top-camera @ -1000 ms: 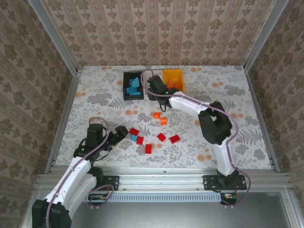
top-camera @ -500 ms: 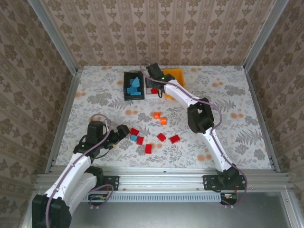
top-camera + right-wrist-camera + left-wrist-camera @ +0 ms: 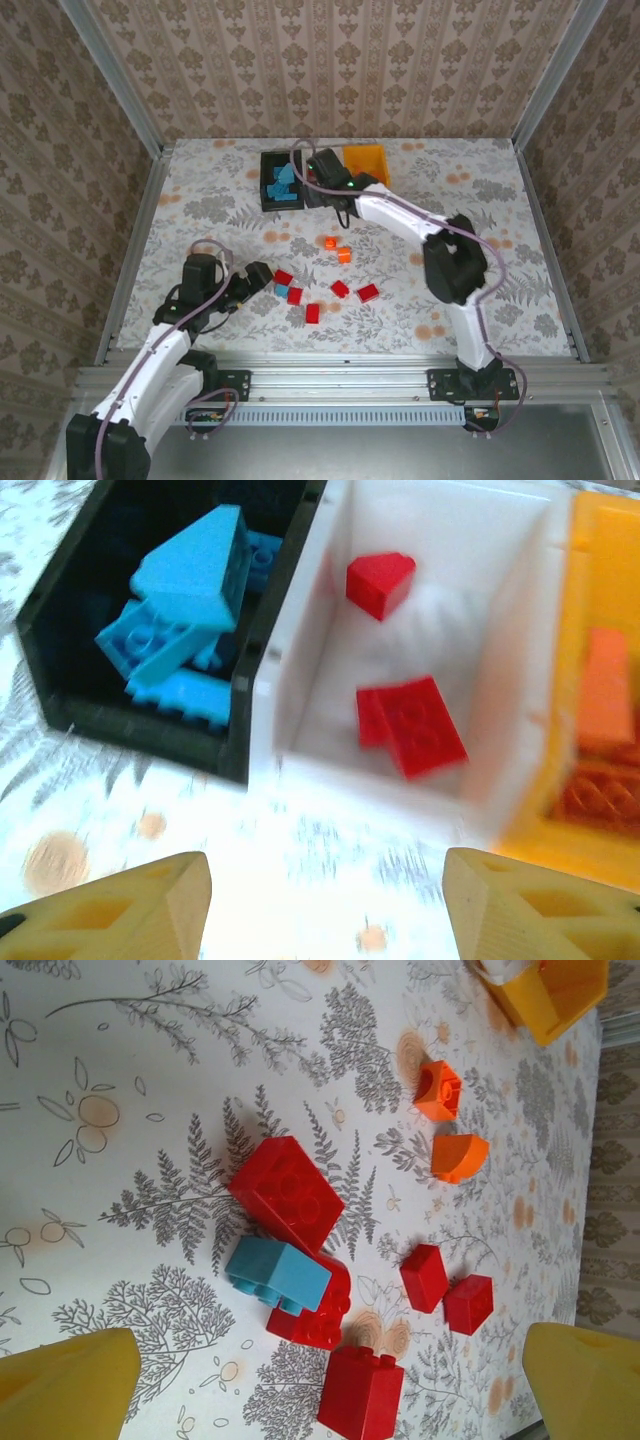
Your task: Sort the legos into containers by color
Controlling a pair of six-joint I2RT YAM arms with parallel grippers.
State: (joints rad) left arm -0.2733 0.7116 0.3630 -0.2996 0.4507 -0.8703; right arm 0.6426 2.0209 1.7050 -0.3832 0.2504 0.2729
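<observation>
two red legos [image 3: 410, 725] are lying in the white bin [image 3: 440, 570]. it is standing between the black bin [image 3: 130, 730], which is holding light blue legos [image 3: 190, 580], and the orange-yellow bin [image 3: 600, 540], which is holding orange legos [image 3: 605, 690]. all three are sitting at the far side of the table [image 3: 480, 200].

the right jaws are hanging above the near edge of the white bin, their fingers [image 3: 130, 900] standing partly apart with nothing between them. half a second ago this arm was reaching farther, over the far rims of the bins. now it is sitting nearer again, with its elbow swung out to the right.

nearer on the table, five loose red bricks [image 3: 287, 1192] and one loose blue brick [image 3: 277, 1272] are lying in a cluster, with two loose orange bricks [image 3: 438, 1091] just beyond them. none is shifting from its place a second ago.

the left jaws are hovering just left of the cluster, fingers [image 3: 70, 1380] spread wide and empty, much where they were before.
</observation>
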